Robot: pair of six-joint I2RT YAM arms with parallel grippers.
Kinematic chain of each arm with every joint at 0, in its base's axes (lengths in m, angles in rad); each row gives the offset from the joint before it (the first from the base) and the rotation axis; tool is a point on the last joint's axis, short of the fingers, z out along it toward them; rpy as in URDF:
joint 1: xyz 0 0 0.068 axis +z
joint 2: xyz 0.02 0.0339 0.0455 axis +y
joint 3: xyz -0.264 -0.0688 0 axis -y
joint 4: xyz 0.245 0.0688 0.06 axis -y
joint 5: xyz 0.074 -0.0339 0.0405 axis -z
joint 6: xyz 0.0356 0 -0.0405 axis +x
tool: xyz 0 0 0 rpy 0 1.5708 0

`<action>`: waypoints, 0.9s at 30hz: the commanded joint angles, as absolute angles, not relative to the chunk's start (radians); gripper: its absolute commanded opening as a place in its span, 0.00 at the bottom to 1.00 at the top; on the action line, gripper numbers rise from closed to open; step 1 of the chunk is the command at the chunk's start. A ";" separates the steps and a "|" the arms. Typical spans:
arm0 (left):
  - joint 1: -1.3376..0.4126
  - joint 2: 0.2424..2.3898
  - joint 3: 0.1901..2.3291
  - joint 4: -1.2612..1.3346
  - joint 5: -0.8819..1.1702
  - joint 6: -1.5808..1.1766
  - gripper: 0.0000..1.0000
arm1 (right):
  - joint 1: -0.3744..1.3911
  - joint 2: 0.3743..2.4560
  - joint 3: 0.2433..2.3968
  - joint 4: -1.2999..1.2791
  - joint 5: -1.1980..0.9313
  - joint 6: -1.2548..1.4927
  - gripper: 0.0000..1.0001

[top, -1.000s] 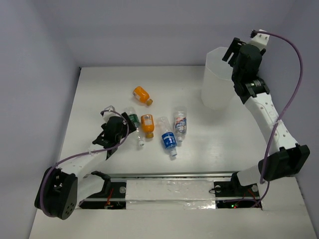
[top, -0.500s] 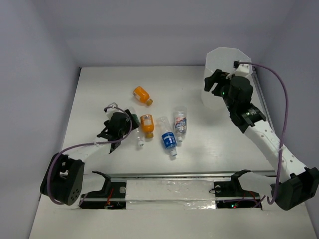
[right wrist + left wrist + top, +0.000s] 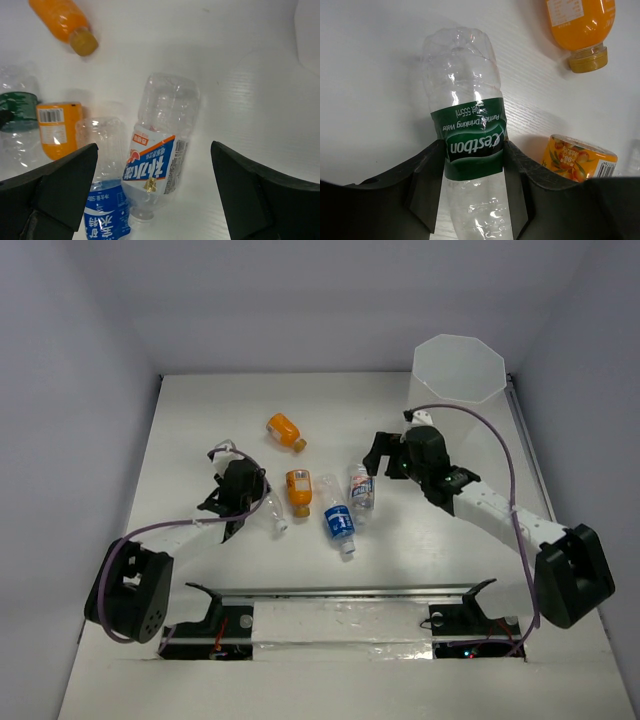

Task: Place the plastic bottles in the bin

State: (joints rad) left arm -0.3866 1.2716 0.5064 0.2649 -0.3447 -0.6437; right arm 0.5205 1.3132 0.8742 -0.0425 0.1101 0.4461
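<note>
White matte table (image 3: pixel 200 420) is showing a faint grain up close, with plain lavender-grey walls (image 3: pixel 300 300) closing it in on three sides. The bin (image 3: pixel 458 380) is standing upright at the far right corner. Five bottles are lying on their sides mid-table. The left gripper (image 3: pixel 473 145) is clamping both fingers against the green-label bottle (image 3: pixel 462 75), just beside the near orange bottle (image 3: pixel 297 490). The far orange bottle (image 3: pixel 284 431) is lying apart. The right gripper (image 3: pixel 154 150) is hovering spread wide and empty over the white-label bottle (image 3: pixel 162 130), which is touching the blue-label bottle (image 3: pixel 338 522).
</note>
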 commanded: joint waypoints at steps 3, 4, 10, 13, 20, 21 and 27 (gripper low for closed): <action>-0.399 1.129 0.506 0.218 -0.367 -0.644 0.33 | 0.538 1.414 0.888 0.025 0.058 0.465 1.00; -0.399 1.106 0.508 0.206 -0.359 -0.644 0.32 | 0.538 1.426 0.893 0.025 0.048 0.463 1.00; -0.420 0.907 0.547 0.086 -0.350 -0.661 0.32 | 0.560 1.496 0.911 0.037 0.029 0.462 1.00; -0.431 0.841 0.601 0.037 -0.334 -0.660 0.33 | 0.569 1.564 0.933 0.040 0.040 0.471 1.00; -0.503 0.785 0.773 -0.031 -0.311 -0.635 0.33 | 0.569 1.664 0.965 0.034 0.115 0.506 0.93; -0.514 0.785 0.794 -0.032 -0.314 -0.634 0.33 | 0.569 1.667 0.965 0.035 0.121 0.509 0.90; -0.575 0.859 0.955 -0.008 -0.336 -0.600 0.33 | 0.569 1.597 0.931 0.029 0.186 0.522 0.70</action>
State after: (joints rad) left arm -0.5510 0.8242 0.8772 -0.0380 -0.3233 -0.6292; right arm 0.5640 1.6653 0.9176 -0.0002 0.1215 0.5053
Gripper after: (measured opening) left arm 0.414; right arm 0.740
